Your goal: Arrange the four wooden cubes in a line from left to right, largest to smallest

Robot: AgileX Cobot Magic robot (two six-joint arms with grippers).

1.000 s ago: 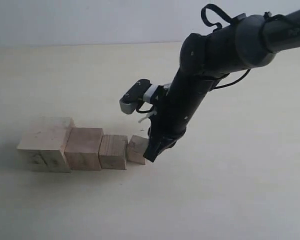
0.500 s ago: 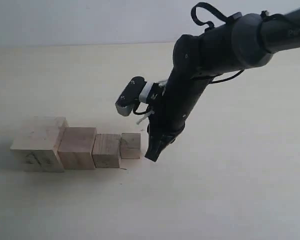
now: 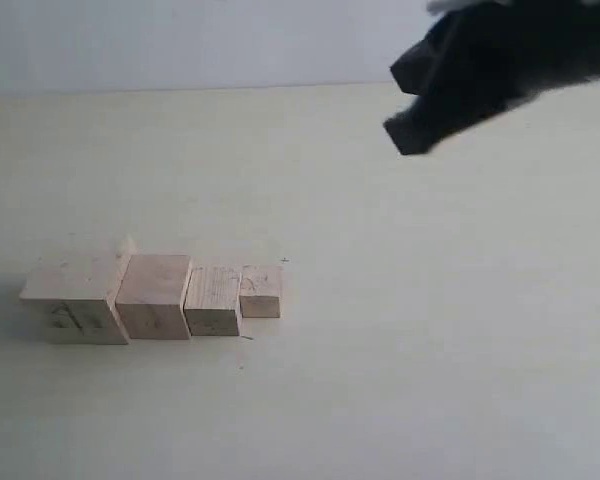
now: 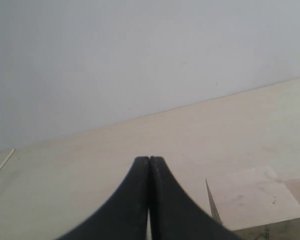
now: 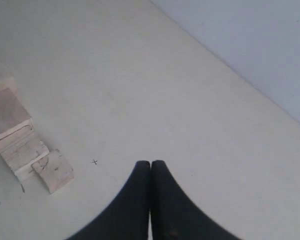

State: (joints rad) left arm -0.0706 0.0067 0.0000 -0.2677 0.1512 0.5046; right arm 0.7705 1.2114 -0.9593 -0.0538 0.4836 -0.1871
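Note:
Four wooden cubes stand touching in a row on the table, graded by size from left to right: the largest point(image 3: 75, 295) with dark grain marks on its front, the second point(image 3: 155, 295), the third point(image 3: 213, 298) and the smallest point(image 3: 261, 290). My right gripper point(image 3: 408, 135) is a blurred dark shape high at the upper right, far from the row. In the right wrist view it point(image 5: 150, 164) is shut and empty, with the smallest cube point(image 5: 53, 171) off to one side. My left gripper point(image 4: 149, 160) is shut and empty, held well above the table, clear of the largest cube point(image 4: 255, 200); the exterior view does not show it.
The pale table point(image 3: 430, 350) runs back to a light grey wall point(image 3: 180, 40). A small pencil cross point(image 3: 284, 261) marks the surface just behind the smallest cube.
The right arm has lifted away from the smallest cube, up and to the right, and is blurred by motion. The cube row has closed up and shifted slightly left since a second ago.

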